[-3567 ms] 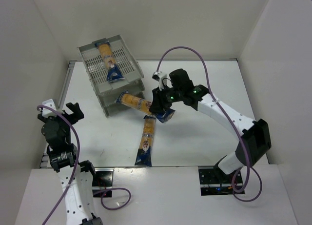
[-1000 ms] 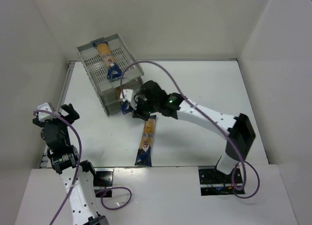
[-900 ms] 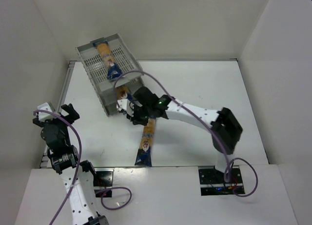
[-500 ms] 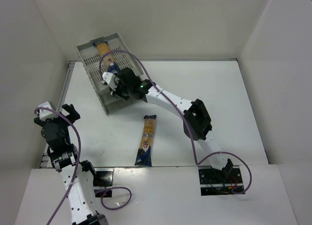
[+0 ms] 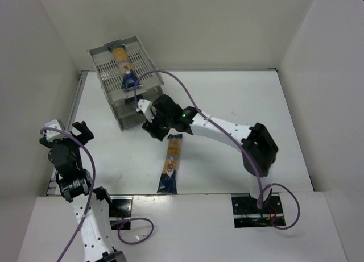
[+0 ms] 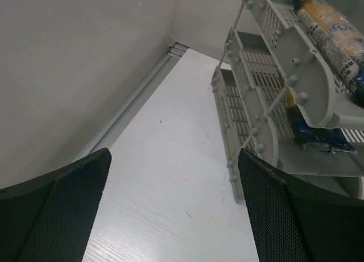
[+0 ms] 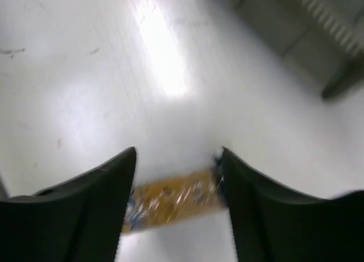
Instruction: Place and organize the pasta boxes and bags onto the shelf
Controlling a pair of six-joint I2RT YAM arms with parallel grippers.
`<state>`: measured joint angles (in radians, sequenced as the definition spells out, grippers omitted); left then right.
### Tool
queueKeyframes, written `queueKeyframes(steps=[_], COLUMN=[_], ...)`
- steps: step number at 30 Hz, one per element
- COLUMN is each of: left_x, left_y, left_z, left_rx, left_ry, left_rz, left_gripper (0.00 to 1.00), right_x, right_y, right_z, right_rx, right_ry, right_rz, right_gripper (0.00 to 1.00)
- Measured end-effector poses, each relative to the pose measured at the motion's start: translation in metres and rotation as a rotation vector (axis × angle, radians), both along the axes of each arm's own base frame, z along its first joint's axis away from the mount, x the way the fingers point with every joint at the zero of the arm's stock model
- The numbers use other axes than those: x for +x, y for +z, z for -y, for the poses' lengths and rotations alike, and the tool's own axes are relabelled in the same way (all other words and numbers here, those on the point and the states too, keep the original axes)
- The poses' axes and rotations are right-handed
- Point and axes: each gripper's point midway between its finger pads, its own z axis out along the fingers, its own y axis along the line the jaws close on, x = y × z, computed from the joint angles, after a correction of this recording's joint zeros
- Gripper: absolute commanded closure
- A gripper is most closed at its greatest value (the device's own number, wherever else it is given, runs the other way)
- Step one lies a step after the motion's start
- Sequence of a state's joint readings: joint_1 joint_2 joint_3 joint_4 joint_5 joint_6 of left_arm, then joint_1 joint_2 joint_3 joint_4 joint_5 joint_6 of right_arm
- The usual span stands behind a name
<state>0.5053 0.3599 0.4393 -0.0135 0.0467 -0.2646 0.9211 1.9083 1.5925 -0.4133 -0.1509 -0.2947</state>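
Toward the far-left corner of the tabletop [image 5: 239,103] stands the shelf [image 5: 107,79], skewed so that its open front looks toward the right arm [image 5: 219,128], probably so a long bag can slide in end-first. One bag [image 5: 122,63] lies lengthwise on the top tier. The left wrist view shows a second bag [image 6: 315,138] in a tier beneath it, its blue end at the front lip; which lower tier I cannot tell for sure. The third bag [image 5: 172,162] lies flat on the tabletop, well apart from the shelf, one end pointing toward it. The right jaws hover just before the shelf front, over the far end of that bag. In the blurred right wrist view they are spread apart and hold nothing, with the orange bag showing low between them. The left arm [image 5: 68,159] is parked at the left edge, its jaws wide apart and empty, facing the side of the shelf. By my reckoning two of three bags are stowed, and picking up the last is the step in hand. A grip near its middle would likely stop the ends drooping and catching a tray lip on the way in.
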Motion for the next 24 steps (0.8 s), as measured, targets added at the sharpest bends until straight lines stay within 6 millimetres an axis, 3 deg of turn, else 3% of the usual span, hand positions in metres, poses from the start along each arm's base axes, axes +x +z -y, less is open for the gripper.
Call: queueKeyframes(steps=[2,3,6,8,15,18,22,24], left_x=[0.0,0.0,0.001,0.001,0.004,0.006,0.008,0.009], left_y=[0.0,0.0,-0.001,0.0,0.008,0.011,0.011,0.011], left_z=[0.001,0.002,0.004,0.005,0.023,0.03,0.039,0.042], left_rx=[0.001,0.001,0.001,0.004,0.026,0.032,0.032,0.031], left_ry=[-0.005,-0.008,-0.016,-0.023,-0.09,-0.119,-0.154,-0.167], left_rz=[0.001,0.002,0.003,0.009,0.047,0.057,0.06,0.061], left_gripper=[0.01,0.01,0.01,0.01,0.01,0.01,0.01,0.01], right_x=[-0.019,-0.024,-0.032,-0.037,-0.058,-0.071,-0.09,-0.099], right_y=[0.001,0.003,0.006,-0.002,-0.074,-0.105,-0.121,-0.126], right_z=[0.021,0.03,0.049,0.057,0.069,0.076,0.077,0.076], right_rx=[0.006,0.015,0.051,0.06,-0.048,-0.131,-0.185,-0.191], right_ry=[-0.076,-0.122,-0.28,-0.383,-0.65,-0.733,-0.781,-0.782], right_rz=[-0.057,-0.079,-0.148,-0.216,-0.482,-0.552,-0.603,-0.631], right_gripper=[0.05,0.0,0.0,0.0,0.02,0.07,0.09,0.15])
